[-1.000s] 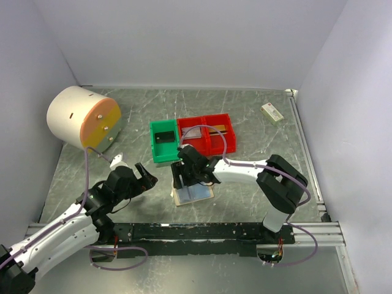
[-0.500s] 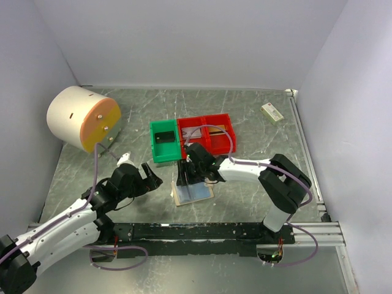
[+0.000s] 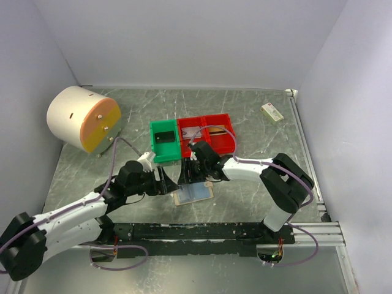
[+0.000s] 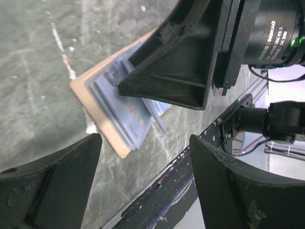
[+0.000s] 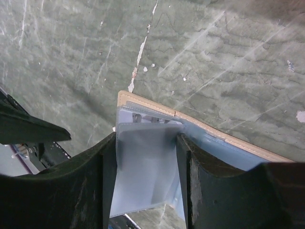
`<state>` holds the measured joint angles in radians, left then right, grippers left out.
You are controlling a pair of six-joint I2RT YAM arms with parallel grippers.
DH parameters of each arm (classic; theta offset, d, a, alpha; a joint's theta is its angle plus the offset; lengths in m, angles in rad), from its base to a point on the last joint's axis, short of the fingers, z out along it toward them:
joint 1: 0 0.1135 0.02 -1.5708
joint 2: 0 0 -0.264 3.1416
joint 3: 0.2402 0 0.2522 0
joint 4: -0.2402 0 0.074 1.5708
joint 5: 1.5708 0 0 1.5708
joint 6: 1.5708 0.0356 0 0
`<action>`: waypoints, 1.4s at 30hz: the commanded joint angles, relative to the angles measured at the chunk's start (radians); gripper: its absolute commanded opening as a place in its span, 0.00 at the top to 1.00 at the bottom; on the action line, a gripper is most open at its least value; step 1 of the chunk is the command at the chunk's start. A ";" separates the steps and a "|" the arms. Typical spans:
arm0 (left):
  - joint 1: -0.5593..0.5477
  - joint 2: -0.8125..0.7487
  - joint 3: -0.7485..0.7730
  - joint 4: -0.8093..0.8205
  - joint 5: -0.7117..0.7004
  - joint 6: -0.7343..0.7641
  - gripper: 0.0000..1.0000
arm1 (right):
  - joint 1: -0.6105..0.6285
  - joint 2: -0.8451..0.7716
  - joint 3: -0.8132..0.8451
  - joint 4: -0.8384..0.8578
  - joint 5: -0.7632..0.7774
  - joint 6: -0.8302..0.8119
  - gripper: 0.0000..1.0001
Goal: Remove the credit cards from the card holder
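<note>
The card holder (image 3: 195,195) lies open on the table, tan with pale blue-grey pockets (image 4: 125,110). My right gripper (image 3: 191,173) stands over it, shut on one translucent pocket leaf (image 5: 145,167) that is lifted between its fingers (image 5: 107,162). A grey shade shows through that leaf; whether it is a card I cannot tell. My left gripper (image 3: 166,182) is open beside the holder's left edge, nothing between its fingers (image 4: 71,167). A dark credit card (image 3: 164,137) lies in the green bin (image 3: 154,147). A silver-grey one (image 3: 195,130) lies in the red bin (image 3: 184,142).
A cream cylinder with an orange face (image 3: 82,117) lies at the back left. A small white-and-green box (image 3: 272,112) sits at the back right. The black rail (image 3: 196,231) runs along the near edge, close below the holder. The two grippers are close together.
My left arm has swung right, up to the holder's left edge, still open. My right gripper has narrowed its jaws onto the pocket leaf.
</note>
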<state>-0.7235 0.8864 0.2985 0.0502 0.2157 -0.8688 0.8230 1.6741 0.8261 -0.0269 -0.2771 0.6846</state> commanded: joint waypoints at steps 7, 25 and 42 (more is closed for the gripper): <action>-0.095 0.204 0.046 0.241 0.036 0.016 0.18 | -0.001 0.049 -0.020 -0.043 -0.011 0.000 0.51; -0.143 0.356 0.107 0.329 -0.053 -0.017 0.34 | -0.002 0.058 0.000 -0.048 -0.010 0.002 0.51; -0.156 0.465 0.152 0.199 -0.160 -0.026 0.65 | -0.014 0.008 0.044 -0.081 -0.023 -0.004 0.47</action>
<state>-0.8799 1.3460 0.4114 0.3042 0.1547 -0.8806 0.8062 1.6985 0.8589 -0.0631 -0.3000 0.6842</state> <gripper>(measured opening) 0.390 0.517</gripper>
